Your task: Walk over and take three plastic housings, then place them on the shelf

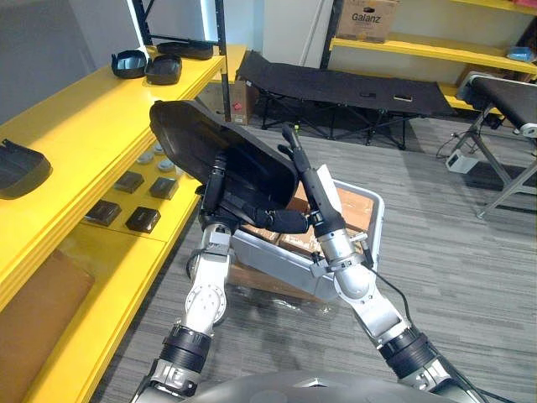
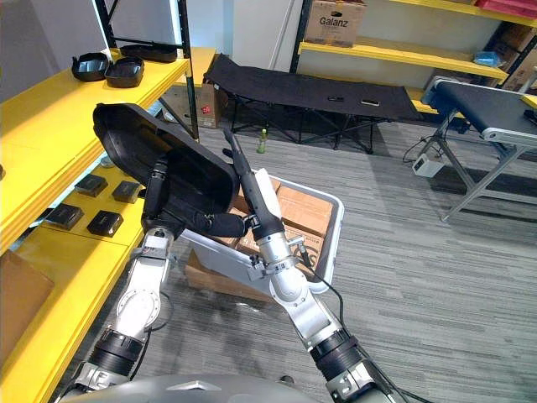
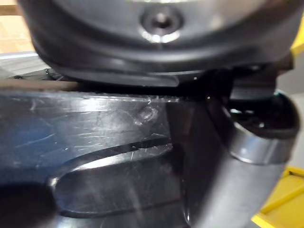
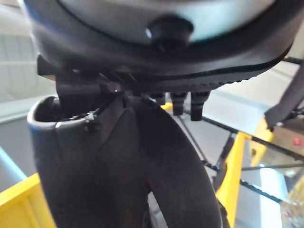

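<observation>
One housing [image 1: 189,134], between left hand [image 1: 218,195], right hand [image 1: 312,191]

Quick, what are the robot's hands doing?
Left hand: closed, gripping the black housing.
Right hand: open, letting go of the same housing.

Black housing [image 1: 195,134] between left hand [image 1: 218,197] and right hand [image 1: 319,210]

Pretty sure I'm in a warehouse or factory stockroom. Off to the left of my left hand [image 1: 216,195] runs long yellow shelving [image 1: 84,109] with black plastic housings [image 1: 164,69] and small dark parts [image 1: 143,219] laid out on it. Past my right hand [image 1: 312,197] there's more yellow racking [image 1: 436,50] holding a cardboard box [image 1: 367,18], plus a conveyor [image 2: 487,105] and a folding cot [image 1: 336,84]. Just beneath both hands sits a grey tote [image 2: 334,227] of cartons [image 2: 298,210].
</observation>
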Controlling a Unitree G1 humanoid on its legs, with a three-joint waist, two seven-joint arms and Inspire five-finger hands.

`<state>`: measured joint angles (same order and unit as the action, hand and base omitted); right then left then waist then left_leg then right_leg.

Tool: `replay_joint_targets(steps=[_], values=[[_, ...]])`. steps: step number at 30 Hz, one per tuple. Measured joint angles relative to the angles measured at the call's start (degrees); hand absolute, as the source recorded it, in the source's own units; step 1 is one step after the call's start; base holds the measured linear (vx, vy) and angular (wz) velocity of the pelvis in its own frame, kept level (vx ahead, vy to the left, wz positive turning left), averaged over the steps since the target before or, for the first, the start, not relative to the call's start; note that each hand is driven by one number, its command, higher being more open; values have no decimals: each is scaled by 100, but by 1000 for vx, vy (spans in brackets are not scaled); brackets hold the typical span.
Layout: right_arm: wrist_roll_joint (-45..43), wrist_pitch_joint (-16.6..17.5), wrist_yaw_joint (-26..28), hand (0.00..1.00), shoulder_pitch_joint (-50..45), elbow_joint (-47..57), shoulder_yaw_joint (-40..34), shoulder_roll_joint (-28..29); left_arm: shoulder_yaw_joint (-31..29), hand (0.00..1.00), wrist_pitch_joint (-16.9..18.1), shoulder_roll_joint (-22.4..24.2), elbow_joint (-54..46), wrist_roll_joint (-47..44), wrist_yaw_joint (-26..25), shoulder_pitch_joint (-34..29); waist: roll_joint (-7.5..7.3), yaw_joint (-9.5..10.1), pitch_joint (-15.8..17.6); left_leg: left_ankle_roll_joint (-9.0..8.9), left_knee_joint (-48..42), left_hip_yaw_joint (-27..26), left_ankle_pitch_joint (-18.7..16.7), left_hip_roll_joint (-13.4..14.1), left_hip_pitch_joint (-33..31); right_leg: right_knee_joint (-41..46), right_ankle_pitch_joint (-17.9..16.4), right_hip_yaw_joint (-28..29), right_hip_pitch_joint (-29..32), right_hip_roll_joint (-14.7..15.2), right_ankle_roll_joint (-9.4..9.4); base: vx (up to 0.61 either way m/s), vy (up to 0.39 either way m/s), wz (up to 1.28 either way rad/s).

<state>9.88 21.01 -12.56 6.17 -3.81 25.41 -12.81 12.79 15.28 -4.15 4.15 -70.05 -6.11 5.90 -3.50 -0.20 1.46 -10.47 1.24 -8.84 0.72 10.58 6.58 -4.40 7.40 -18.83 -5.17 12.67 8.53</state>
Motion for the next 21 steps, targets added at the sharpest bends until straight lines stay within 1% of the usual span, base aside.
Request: replay_joint_targets(steps=[1,4,5,6,7,8,9,10,11,12,14,15,17,19,21], values=[[-36,-48,43,100,-40,2,-17,14,-25,0,-1,7,-4,150,-63,-3,0,0,0,0,0,0,0,0,0,0,0,0,0,0,0,0,0,0],[-434,-329,350,100,-218,-41,-44,51,-279,0,-6,223,-251,1020,-578,-46,-1,-8,0,-1,3,0,-1,1,-1,0,-1,-1,3,-1,0,0,0,0],[-601,-386,442,100,-285,-45,-48,146,-330,0,-7,267,-412,1403,-758,-128,0,-15,0,-2,3,0,-2,2,0,0,-2,-1,3,-3,-1,0,0,0],[-629,-418,468,100,-308,-46,-63,212,-348,0,-9,305,-491,1581,-835,-175,0,-19,0,-4,3,1,-4,5,0,0,-2,-1,4,-6,-1,0,0,0],[-638,-481,494,100,-325,-46,-70,284,-416,0,-10,336,-545,1939,-952,-208,-1,-10,0,-7,3,1,-6,5,0,0,-2,-1,3,-6,0,0,0,0],[-644,-562,523,100,-323,-47,-83,344,-504,0,-10,398,-558,2431,-1173,-207,-3,-6,-1,-7,2,2,-6,5,1,0,-2,-1,1,-6,0,0,0,0],[-652,-600,545,100,-324,-49,-98,371,-557,0,-10,421,-577,2685,-1307,-208,-2,-6,-1,-6,2,3,-6,5,1,0,-2,-1,1,-7,0,0,0,0],[-721,-672,600,100,-326,-54,-119,380,-701,0,-7,431,-608,3215,-1564,-208,-1,-4,0,-6,2,3,-6,5,0,0,-3,-1,2,-7,0,0,0,0],[-894,-692,655,100,-344,-58,-152,373,-893,0,-1,425,-637,3792,-1853,-208,-1,-7,0,-6,2,3,-7,6,-1,0,-5,-1,3,-7,-1,0,0,0],[-1014,-691,700,100,-367,-57,-193,373,-1013,0,4,427,-653,4117,-2017,-209,-1,-9,0,-5,2,3,-7,5,-1,0,-5,0,5,-7,-1,0,0,0],[-1743,-672,877,100,-463,-50,-388,378,-1469,0,88,423,-665,5189,-2587,-209,2,-10,2,-6,2,3,-10,6,-1,-1,-6,1,7,-8,-1,0,0,0],[-1924,-671,936,100,-488,-45,-445,378,-1591,0,94,422,-668,5411,-2710,-209,2,-7,2,-7,2,4,-11,6,-2,-1,-7,1,7,-9,-1,0,0,0],[-2553,-659,1121,100,-568,-32,-637,408,-1970,0,124,412,-724,6041,-3124,-262,8,2,6,-7,1,5,-23,5,-4,-1,-7,3,9,-9,-1,0,0,0],[-3007,-608,1336,100,-657,47,-700,439,-2107,0,125,413,-875,6478,-3355,-455,17,1,11,-11,-11,4,-49,5,-7,-1,-9,14,18,-10,-1,0,0,0],[-3354,-529,1582,100,-826,171,-755,482,-2140,0,135,415,-953,6934,-3458,-622,26,9,17,-9,-13,4,-64,4,-9,-2,-11,14,18,-10,-2,0,0,0]])
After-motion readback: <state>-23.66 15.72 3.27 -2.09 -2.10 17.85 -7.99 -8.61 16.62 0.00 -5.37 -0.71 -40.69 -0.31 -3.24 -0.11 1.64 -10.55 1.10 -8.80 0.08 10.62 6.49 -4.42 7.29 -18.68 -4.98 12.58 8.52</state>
